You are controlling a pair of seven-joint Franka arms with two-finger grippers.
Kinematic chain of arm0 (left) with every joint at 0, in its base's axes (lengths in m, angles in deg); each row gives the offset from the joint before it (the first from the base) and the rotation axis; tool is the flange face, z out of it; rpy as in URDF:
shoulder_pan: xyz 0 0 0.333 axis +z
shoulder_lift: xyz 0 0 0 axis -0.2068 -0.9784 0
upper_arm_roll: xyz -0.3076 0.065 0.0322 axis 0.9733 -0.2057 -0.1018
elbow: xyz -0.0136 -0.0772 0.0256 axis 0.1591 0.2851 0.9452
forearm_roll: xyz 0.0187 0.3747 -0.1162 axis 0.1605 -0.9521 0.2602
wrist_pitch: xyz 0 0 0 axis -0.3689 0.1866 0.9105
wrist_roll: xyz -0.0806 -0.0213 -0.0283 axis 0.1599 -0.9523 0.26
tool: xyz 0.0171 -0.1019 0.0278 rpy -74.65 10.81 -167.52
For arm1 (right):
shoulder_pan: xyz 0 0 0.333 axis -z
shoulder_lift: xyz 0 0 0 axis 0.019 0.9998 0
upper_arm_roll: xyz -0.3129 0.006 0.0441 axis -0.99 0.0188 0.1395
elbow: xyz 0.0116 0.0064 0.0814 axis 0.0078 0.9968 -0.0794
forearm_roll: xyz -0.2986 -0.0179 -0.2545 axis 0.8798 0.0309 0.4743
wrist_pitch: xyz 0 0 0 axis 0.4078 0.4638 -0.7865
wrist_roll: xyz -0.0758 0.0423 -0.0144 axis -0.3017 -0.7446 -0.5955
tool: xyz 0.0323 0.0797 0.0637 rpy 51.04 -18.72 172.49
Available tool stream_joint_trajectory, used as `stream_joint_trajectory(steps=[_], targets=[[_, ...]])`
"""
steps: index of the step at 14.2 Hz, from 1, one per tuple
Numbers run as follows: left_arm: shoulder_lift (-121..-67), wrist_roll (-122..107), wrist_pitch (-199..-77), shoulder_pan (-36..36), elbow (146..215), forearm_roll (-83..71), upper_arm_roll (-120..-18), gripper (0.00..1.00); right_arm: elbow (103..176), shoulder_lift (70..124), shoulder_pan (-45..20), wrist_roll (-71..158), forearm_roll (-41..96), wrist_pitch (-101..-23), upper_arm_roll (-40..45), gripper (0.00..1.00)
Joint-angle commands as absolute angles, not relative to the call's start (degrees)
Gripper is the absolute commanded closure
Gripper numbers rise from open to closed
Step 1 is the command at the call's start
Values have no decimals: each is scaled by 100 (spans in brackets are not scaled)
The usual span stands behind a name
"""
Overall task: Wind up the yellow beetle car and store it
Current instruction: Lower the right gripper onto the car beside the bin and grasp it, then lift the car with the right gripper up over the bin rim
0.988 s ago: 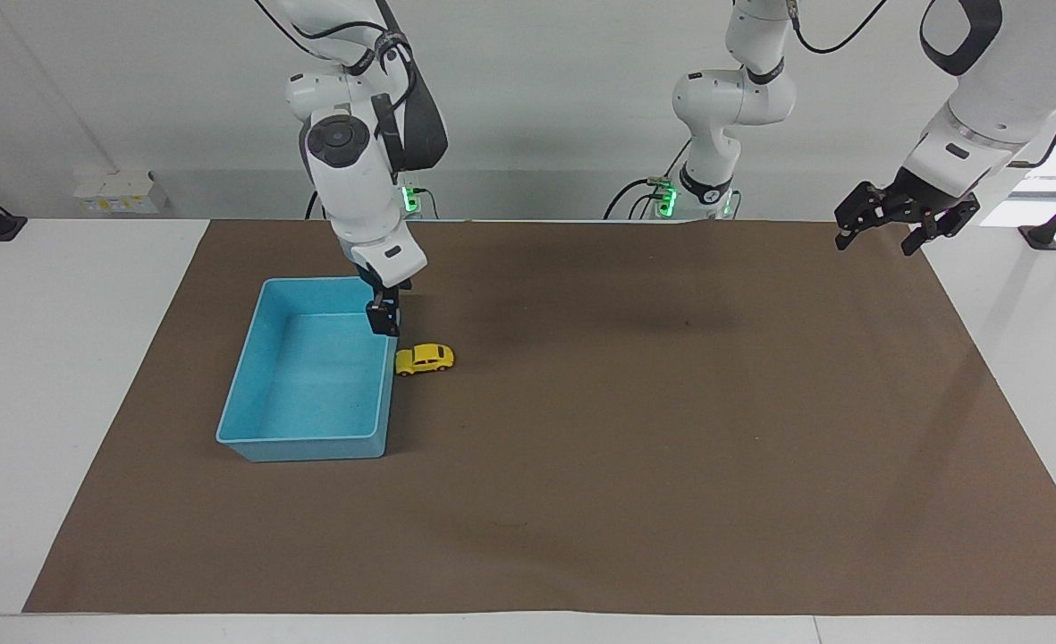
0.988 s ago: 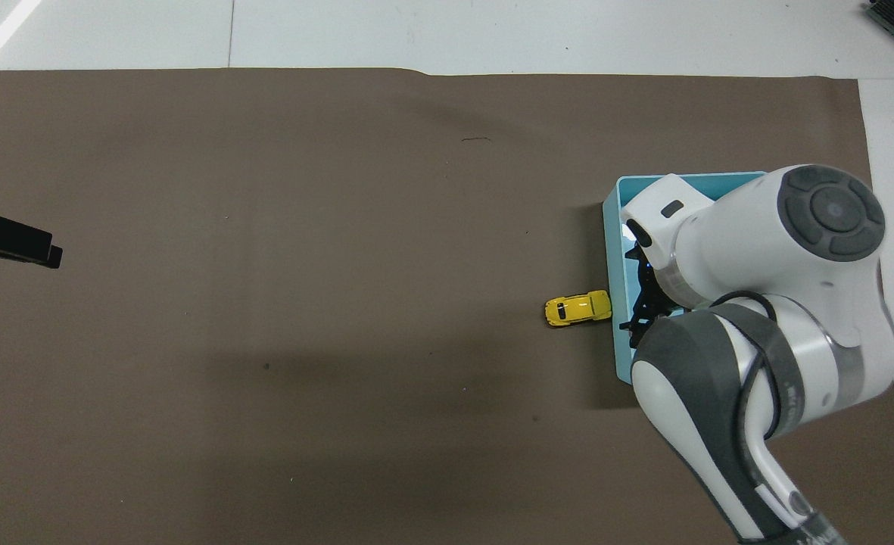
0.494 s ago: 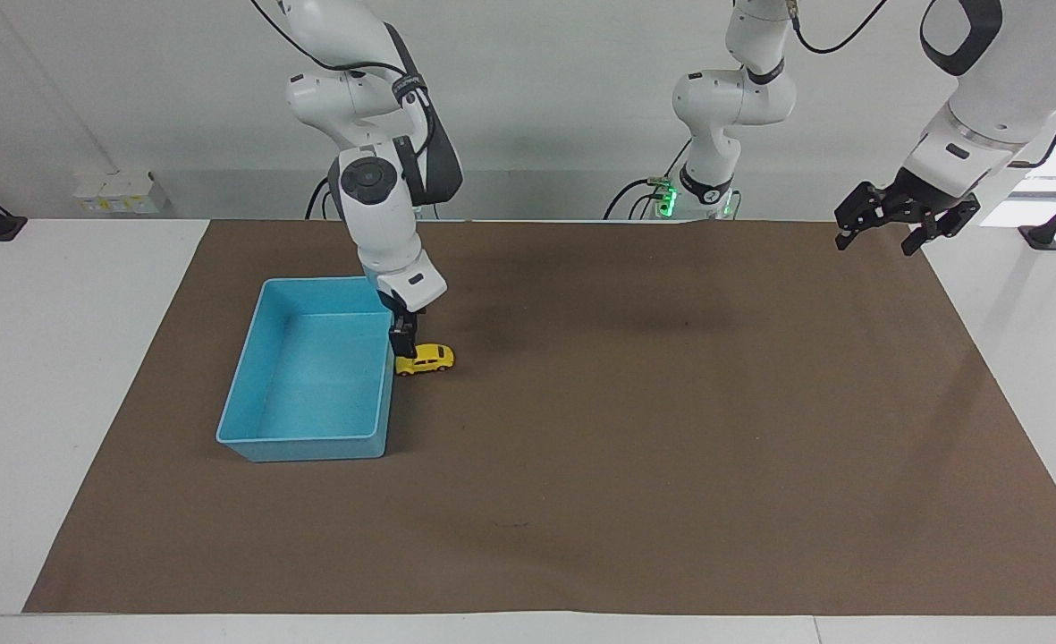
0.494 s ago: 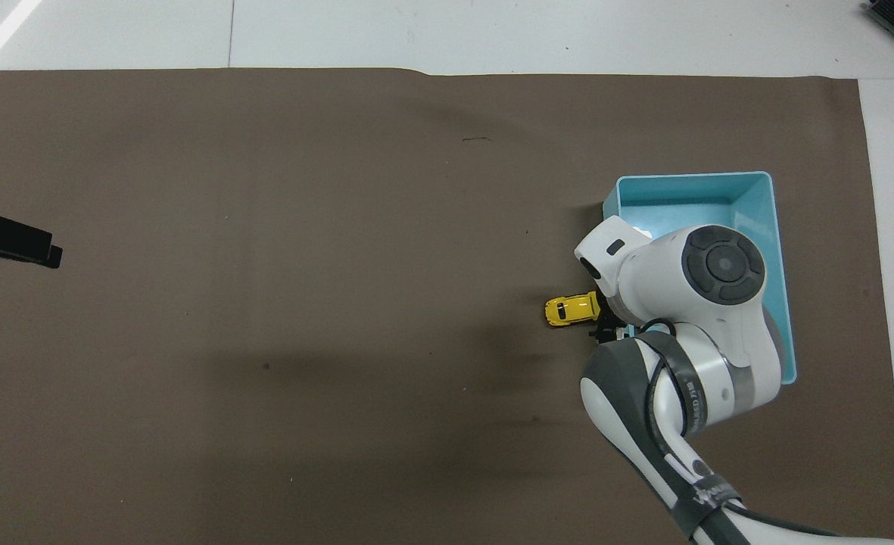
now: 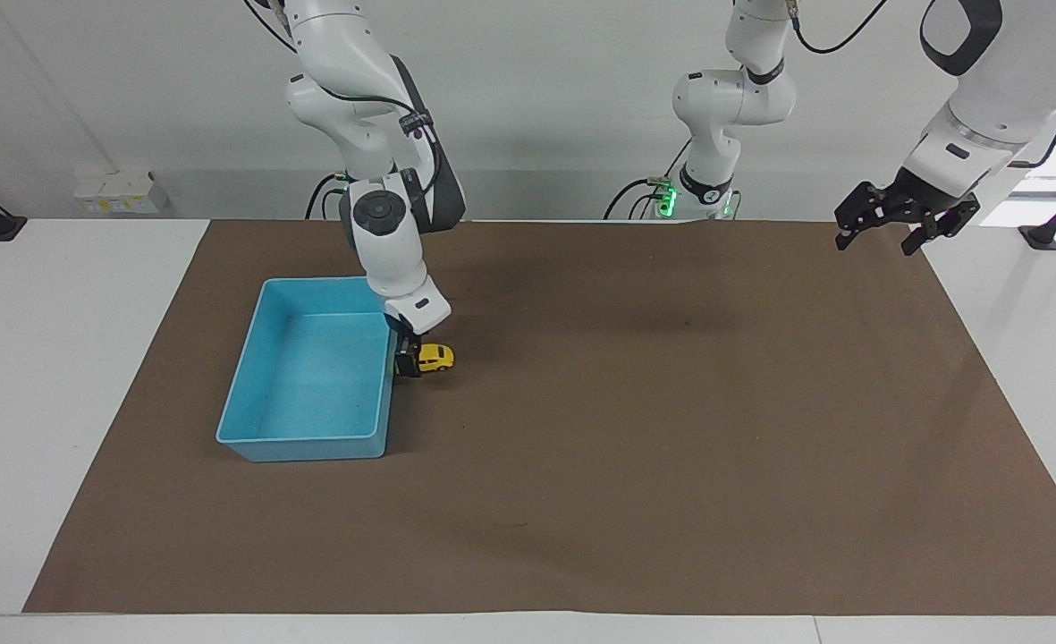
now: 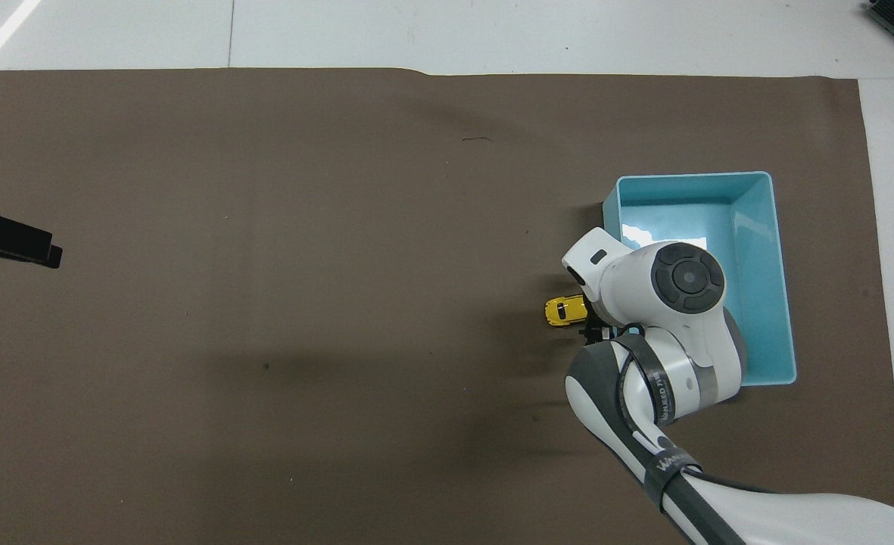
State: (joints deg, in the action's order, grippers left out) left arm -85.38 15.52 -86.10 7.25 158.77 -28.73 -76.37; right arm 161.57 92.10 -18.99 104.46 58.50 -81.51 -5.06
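A: Facing view. Where is the task object?

B: The yellow beetle car point(image 5: 435, 358) sits on the brown mat point(image 5: 635, 447), left of frame centre, just beside the long wall of the light-blue bin point(image 5: 250, 407) on the side toward frame centre. The bin is empty.

A: Effector status?

B: The right gripper point(image 5: 408, 359) is low at the car's bin-side end, covering part of the body. A second ago it hung higher, over the bin's edge; it has since descended and shifted onto the car. Its jaws stand apart, not yet clamped. The car has not moved. The left gripper point(image 5: 905, 219) waits at upper right of frame, raised over the mat's corner, fingers spread, holding nothing.

A: Overhead view?

B: The car point(image 6: 562, 311) appears right of centre, its bin-side half hidden under the right arm's wrist. Earlier the whole car showed. The right gripper point(image 6: 594, 330) shows only as dark tips below the wrist housing. The bin point(image 6: 786, 303) is now mostly uncovered. The left gripper point(image 6: 11, 244) is at the left edge of frame, unchanged.

A: Meaning for the task?

B: Judgement: the approach is ending and the grasp is next. Winding and storing are both outstanding. The bin wall is close to one end of the car, while the fingers straddle the car's long sides.
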Motion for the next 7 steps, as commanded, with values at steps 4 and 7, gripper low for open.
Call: stream_joint_trajectory(steps=[4, 7], targets=[[-8504, 1510, -8522, 815, 15854, -2964, -7570, 0, 16197, 9270, -2016, 10429, 5945, -8377, -513, 43], [-8504, 1510, -8522, 815, 15845, -2964, -7570, 0, 16171, 9288, -2016, 10368, 5945, -8360, -513, 87]])
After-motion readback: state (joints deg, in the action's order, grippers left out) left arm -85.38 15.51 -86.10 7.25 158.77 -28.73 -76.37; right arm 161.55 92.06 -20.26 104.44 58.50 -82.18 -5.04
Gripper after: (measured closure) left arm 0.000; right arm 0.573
